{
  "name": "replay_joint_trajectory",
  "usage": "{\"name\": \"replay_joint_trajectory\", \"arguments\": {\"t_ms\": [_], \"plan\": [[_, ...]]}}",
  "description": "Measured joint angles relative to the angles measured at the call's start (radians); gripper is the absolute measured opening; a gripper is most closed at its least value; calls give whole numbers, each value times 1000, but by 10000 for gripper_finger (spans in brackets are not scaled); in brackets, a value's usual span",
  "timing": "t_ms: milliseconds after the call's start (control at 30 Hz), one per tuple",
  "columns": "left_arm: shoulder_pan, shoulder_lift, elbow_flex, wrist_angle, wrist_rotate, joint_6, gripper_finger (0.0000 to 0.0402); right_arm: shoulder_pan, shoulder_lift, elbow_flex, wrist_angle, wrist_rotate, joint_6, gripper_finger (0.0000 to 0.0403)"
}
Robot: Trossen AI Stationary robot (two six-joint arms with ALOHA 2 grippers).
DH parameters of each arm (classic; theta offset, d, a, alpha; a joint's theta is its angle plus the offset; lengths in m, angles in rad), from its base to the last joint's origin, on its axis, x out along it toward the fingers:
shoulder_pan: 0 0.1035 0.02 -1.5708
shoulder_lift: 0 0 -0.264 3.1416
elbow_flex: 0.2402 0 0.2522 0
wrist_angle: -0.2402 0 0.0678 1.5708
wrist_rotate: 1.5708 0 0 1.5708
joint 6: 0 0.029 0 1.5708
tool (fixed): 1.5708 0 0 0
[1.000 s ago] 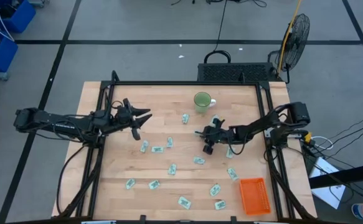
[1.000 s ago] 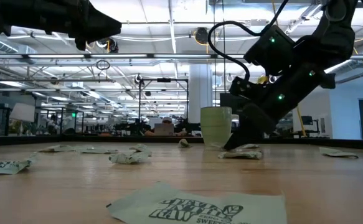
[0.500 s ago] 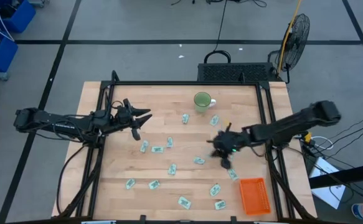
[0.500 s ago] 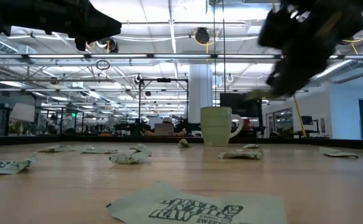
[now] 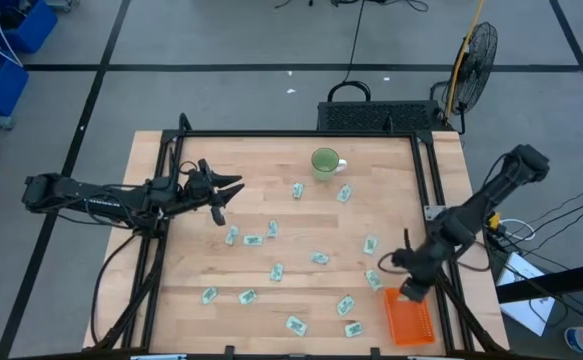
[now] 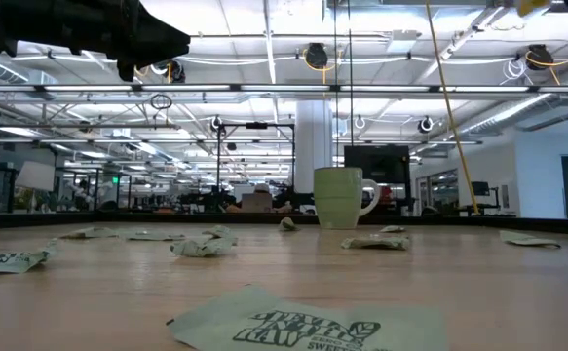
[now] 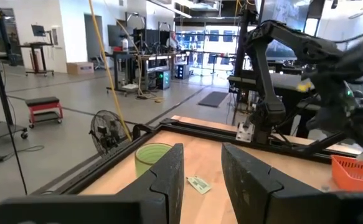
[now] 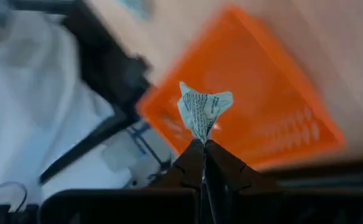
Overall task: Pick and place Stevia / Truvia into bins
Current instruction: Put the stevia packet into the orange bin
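Several pale green and white Stevia sachets lie flat and scattered on the wooden table; one shows close up in the low view. The orange bin sits at the table's near right corner. My right gripper hovers over the bin's far edge, shut on a crumpled sachet, with the orange bin beneath it. My left gripper waits open above the table's far left part, fingers apart. The low view does not show my right gripper. My right gripper pinches the crumpled sachet by one end between its two fingertips. The rest of the sachet sticks out beyond the tips, bent and fanned open. It is lifted clear, above the orange bin.
A green mug stands near the table's far edge, also in the low view and left wrist view. A black frame rail runs along the table's right side. A fan stands on the floor beyond.
My right gripper has risen from the table's middle, near the mug, and swung toward the near right corner, ending over the orange bin. It carries a sachet lifted clear of the table. It has left the low view. My left arm has kept still.
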Motion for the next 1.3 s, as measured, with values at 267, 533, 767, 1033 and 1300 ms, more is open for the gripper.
{"name": "replay_joint_trajectory", "arguments": {"t_ms": [267, 533, 767, 1033, 1300], "plan": [[0, 0, 0, 11, 0, -5, 113, 28, 38, -181, 166, -191, 230, 6], [0, 0, 0, 73, 0, 0, 113, 28, 38, -220, 274, -169, 236, 18], [0, -1, 0, 82, 0, 3, 113, 28, 38, -221, 306, -118, 217, 58], [0, -1, 0, 82, 0, 3, 113, 28, 38, -221, 304, -118, 99, 82], [0, 0, 0, 85, 0, 34, 113, 10, -22, -221, 459, -45, -8, 79]]}}
